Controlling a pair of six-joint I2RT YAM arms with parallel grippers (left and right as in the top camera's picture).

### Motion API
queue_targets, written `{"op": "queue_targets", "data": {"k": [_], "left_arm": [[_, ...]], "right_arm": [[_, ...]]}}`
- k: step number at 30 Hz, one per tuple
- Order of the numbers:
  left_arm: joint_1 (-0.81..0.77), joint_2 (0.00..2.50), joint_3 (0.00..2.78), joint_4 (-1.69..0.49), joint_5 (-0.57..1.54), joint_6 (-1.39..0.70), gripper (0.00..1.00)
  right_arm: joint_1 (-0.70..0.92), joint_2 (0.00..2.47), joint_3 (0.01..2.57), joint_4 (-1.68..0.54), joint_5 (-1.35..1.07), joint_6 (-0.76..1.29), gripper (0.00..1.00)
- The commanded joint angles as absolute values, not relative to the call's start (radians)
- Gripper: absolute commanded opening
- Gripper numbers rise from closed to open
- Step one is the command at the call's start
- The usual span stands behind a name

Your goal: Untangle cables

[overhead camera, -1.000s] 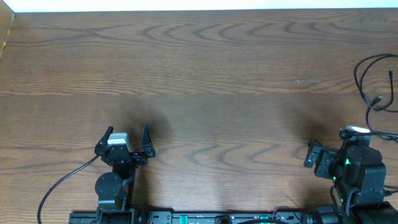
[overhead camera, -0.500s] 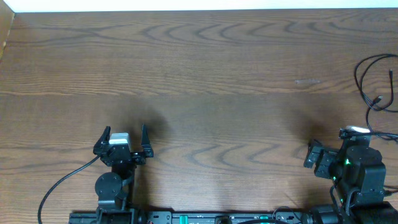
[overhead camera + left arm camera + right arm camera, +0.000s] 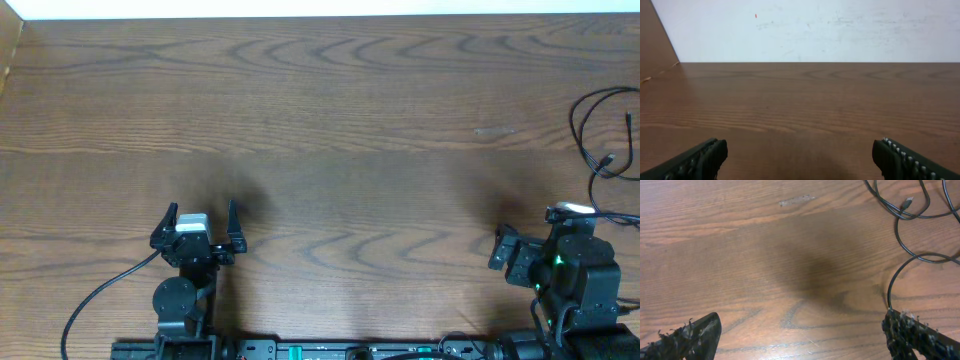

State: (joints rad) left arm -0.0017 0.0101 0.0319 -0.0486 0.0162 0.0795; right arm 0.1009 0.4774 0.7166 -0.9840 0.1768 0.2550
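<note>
Cables (image 3: 908,202), thin black loops, lie loose; left claw (image 3: 799,157) and right claw (image 3: 800,330) gape wide.

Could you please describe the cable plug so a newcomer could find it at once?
At the wooden table's right edge, thin black cables loop ahead of the right hand. The plug is the small greyish stub among them, thicker than any cable.

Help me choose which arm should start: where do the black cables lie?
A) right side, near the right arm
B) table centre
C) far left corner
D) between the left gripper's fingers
A: the black cables loop at the overhead view's right edge, just ahead of the open right gripper.
</note>
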Motion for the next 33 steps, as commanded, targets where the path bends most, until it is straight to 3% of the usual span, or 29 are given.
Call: {"op": "queue_targets", "data": {"k": [1, 17, 33], "left_arm": [[0.001, 0.004, 0.004, -0.072, -0.009, 0.093, 0.98], [0.001, 0.004, 0.004, -0.072, -0.009, 0.093, 0.98], [0.001, 0.004, 0.004, -0.072, -0.009, 0.093, 0.98]], "right_arm": [[0.106, 0.473, 0.711, -0.988, 0.189, 0.257, 0.99], [0.104, 0.463, 0.708, -1.008, 0.194, 0.252, 0.99], [0.016, 0.058, 0.321, -0.614, 0.113, 0.219, 0.99]]}}
